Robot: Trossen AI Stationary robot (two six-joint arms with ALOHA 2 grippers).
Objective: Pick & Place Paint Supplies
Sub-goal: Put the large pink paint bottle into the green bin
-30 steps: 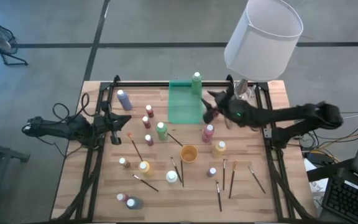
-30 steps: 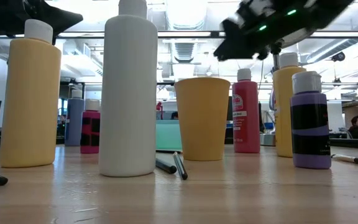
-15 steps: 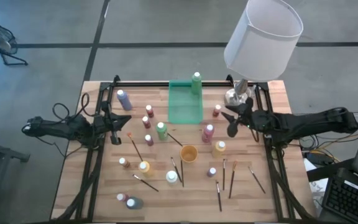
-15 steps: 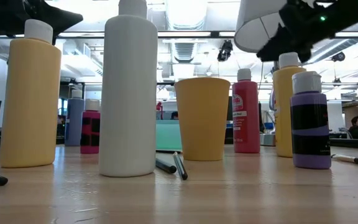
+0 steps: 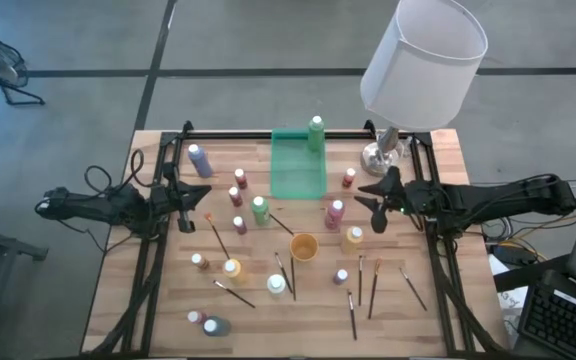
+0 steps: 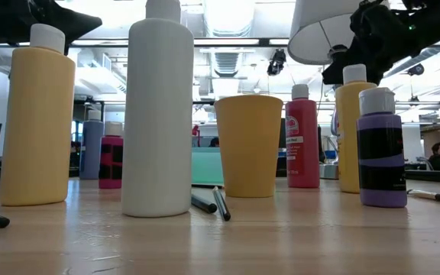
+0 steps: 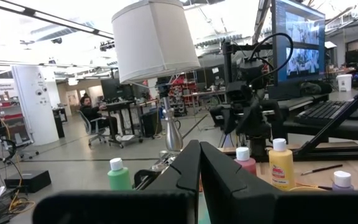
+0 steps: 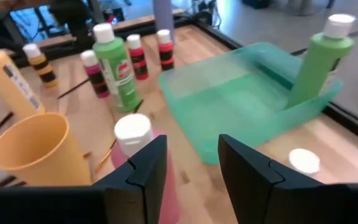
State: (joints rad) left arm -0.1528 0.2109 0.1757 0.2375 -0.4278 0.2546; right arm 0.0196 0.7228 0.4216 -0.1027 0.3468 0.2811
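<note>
Risk ahead: right gripper [image 5: 370, 200], jaws part-open and empty, hangs near pink bottle [image 5: 335, 213]; a careless descent topples it; left gripper [image 5: 186, 196] shut, idle.

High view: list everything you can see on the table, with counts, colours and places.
Tray: one, translucent green, far middle of the table.
Paint bottles: about fifteen; red, pink, green, yellow, white, purple, blue; spread across the table, one green bottle in the tray's far corner.
Paintbrushes: about nine, dark, lying flat, mostly on the near half.
Cup: one, orange-yellow, centre.
Lamp: one, white shade, far right corner.
Left gripper: shut, left edge, waiting.
Right gripper: open, empty, beside the pink bottle.
</note>
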